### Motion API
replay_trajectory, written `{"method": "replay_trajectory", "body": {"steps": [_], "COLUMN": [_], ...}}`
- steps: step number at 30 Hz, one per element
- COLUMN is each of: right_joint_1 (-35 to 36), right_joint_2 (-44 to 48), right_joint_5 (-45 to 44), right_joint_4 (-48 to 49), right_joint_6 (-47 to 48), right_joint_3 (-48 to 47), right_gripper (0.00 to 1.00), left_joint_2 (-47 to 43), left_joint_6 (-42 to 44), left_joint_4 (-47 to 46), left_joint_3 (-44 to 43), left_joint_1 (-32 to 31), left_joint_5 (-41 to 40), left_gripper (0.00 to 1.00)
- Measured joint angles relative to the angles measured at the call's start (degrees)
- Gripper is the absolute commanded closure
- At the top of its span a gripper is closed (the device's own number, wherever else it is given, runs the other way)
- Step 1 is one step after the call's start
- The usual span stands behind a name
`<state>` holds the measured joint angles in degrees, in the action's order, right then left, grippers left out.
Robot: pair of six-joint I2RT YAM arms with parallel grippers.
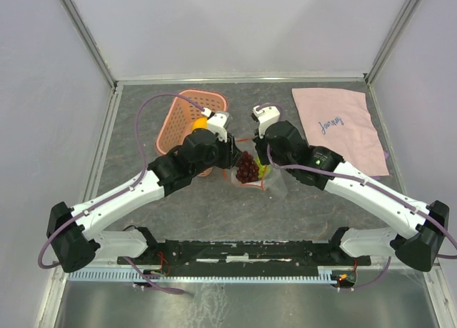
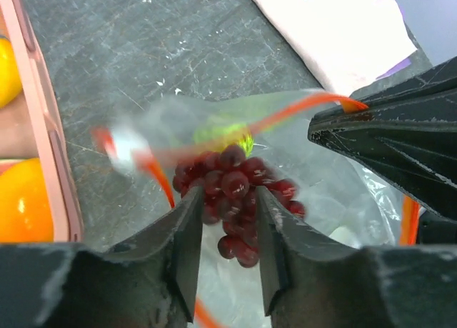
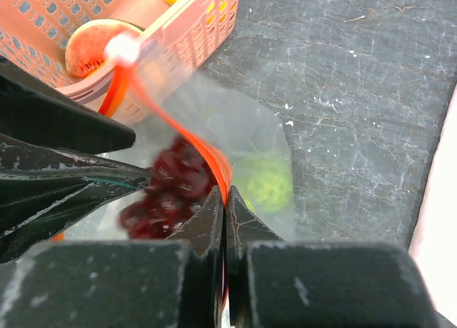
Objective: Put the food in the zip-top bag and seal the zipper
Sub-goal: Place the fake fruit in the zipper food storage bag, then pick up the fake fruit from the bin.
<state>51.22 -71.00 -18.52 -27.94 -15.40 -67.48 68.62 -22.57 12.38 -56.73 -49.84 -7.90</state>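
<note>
Grey bench [image 1: 214, 214] with a pink cloth [image 1: 343, 128] far right, blue script seemingly reading "Journey". The left arm [image 1: 128, 192] hides much of the pink basket [image 1: 187, 110]. Beside it mid-bench, the blurred clear zip-top bag [image 3: 243, 128]; its zipper [image 3: 178, 131] runs diagonally from basket to right gripper [image 3: 223, 214], jaws pressed together on it. Jaws of the left gripper [image 2: 225, 235] are open and empty, the grape bunch [image 2: 232, 181] in the bag; green piece [image 3: 265, 181] inside

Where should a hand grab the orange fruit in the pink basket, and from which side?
The orange fruit sits low against the wall of the pink basket, so a sideways approach is blocked. Likely best: come down through the open top and grip across its round middle, the hand closing along that wall, not across it; no gap shows between fruit and wall.
</note>
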Motion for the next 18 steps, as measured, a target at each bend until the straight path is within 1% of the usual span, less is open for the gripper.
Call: {"method": "replay_trajectory", "body": {"steps": [5, 11, 16, 18], "right_joint_1": [0.00, -0.02, -0.26, -0.37], "right_joint_2": [0.46, 0.48, 0.48, 0.55], "right_joint_5": [-0.74, -4.66, -6.97, -7.61], "right_joint_4": [-0.31, -1.90, -3.48, -3.82], "right_joint_6": [0.00, 0.11, 0.22, 0.24], "right_joint_3": [0.00, -0.04, -0.61, -0.66], "right_gripper": [0.98, 0.99, 0.99, 0.99], "left_joint_2": [-0.33, -2.29, -3.69, -3.72], "left_joint_6": [0.17, 0.15, 0.13, 0.13], "left_joint_4": [0.94, 2.89, 5.99, 7.69], "left_joint_3": [-1.60, -2.73, -5.66, -6.97], "left_joint_1": [-0.07, -0.07, -0.07, -0.07], "left_joint_5": [-0.96, -1.68, -4.81, -7.17], "left_gripper": [0.40, 0.29, 0.24, 0.24]}}
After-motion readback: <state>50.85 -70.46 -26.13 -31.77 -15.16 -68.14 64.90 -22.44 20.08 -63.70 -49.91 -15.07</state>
